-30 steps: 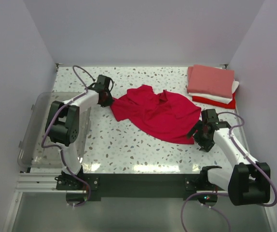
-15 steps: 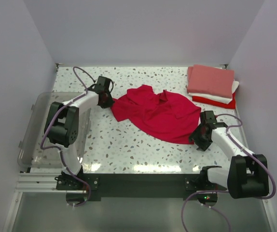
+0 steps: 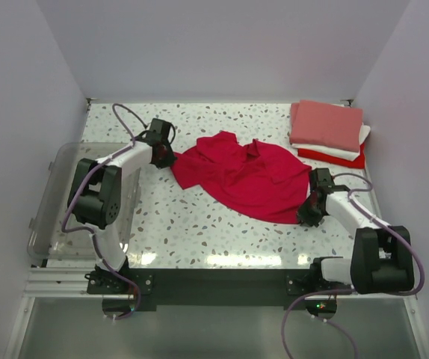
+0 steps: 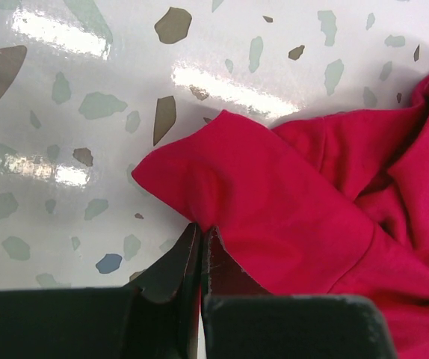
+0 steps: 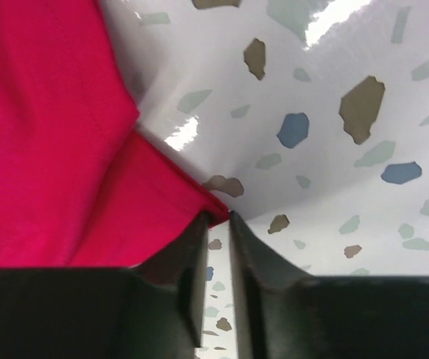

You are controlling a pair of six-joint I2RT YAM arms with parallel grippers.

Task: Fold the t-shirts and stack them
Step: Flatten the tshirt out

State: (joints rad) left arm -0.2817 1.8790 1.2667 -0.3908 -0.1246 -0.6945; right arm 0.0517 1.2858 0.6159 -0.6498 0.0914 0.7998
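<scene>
A crimson-red t-shirt (image 3: 244, 176) lies crumpled and spread across the middle of the table. My left gripper (image 3: 171, 158) is shut on its left edge; in the left wrist view the fingertips (image 4: 201, 228) pinch a fold of the red cloth (image 4: 274, 202). My right gripper (image 3: 304, 217) is at the shirt's near right corner. In the right wrist view its jaws (image 5: 218, 217) stand nearly together, with the corner of the cloth (image 5: 50, 134) caught between the tips. Folded t-shirts are stacked at the back right: salmon-pink (image 3: 326, 123) on top, white (image 3: 334, 150) under it, red (image 3: 338, 158) lowest.
A clear plastic bin (image 3: 50, 202) stands at the left edge of the table beside the left arm. The speckled tabletop (image 3: 199, 224) is ringed by white walls at the back and on both sides.
My right gripper has moved in to the shirt's near right corner and its jaws have closed from wide to nearly together. The left gripper has kept its hold.
</scene>
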